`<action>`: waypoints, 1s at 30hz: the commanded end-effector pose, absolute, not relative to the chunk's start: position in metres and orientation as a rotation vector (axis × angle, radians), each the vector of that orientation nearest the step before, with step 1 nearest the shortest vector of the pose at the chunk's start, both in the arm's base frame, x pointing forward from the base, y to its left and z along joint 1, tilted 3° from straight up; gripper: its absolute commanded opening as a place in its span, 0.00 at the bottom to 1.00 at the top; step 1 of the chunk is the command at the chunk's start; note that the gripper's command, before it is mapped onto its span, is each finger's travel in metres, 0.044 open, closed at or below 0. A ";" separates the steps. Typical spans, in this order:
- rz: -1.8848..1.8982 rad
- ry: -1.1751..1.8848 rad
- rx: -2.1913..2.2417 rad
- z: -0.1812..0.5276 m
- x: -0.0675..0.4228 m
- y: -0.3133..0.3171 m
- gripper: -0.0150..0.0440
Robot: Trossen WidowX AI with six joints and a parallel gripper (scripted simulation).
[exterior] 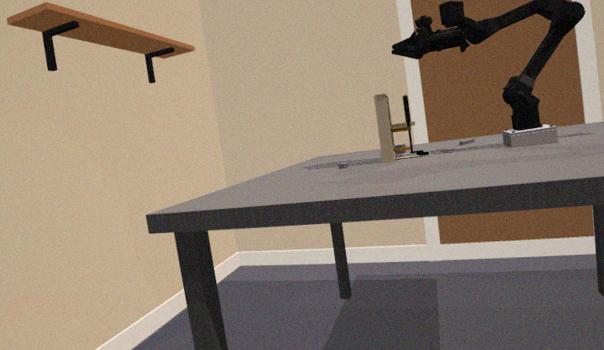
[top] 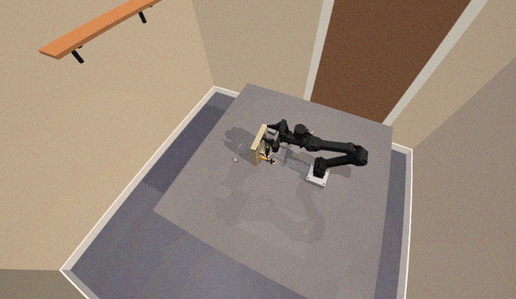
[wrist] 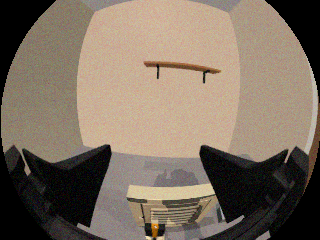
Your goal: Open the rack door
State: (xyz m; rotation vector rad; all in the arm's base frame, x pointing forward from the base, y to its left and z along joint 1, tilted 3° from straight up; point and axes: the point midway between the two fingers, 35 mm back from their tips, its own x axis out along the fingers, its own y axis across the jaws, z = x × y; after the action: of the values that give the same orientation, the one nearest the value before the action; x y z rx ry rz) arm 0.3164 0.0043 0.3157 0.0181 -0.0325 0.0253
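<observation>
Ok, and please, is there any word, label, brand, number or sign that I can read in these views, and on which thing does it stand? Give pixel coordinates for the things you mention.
No readable text in any view.
Robot arm [top: 334, 146] [exterior: 550, 38]: no brand or label can be read.
Rack [top: 259, 139] [exterior: 384, 128] [wrist: 170, 192]: no number or sign can be read.
Wall shelf [top: 106, 21] [exterior: 111, 30] [wrist: 181, 65]: no lettering seen.
Any very small marking would be too blurred to read.

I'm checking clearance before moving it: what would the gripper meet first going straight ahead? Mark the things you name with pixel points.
Probably the wall under the shelf [top: 110, 20] [exterior: 111, 30] [wrist: 182, 66]; the gripper [top: 271, 134] [exterior: 392, 49] [wrist: 156, 151] seems above the rack, though depth is unclear.
</observation>
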 end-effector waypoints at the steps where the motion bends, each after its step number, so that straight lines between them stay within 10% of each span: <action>1: 0.025 -0.029 0.018 0.315 0.317 0.004 0.89; 5: 0.022 0.042 0.025 0.311 0.326 0.004 0.73; 30: 0.014 0.574 0.035 0.270 0.364 0.005 0.73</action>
State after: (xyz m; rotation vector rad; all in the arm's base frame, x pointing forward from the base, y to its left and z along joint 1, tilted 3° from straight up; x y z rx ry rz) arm 0.3611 0.0046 0.2749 0.0295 0.5004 0.0172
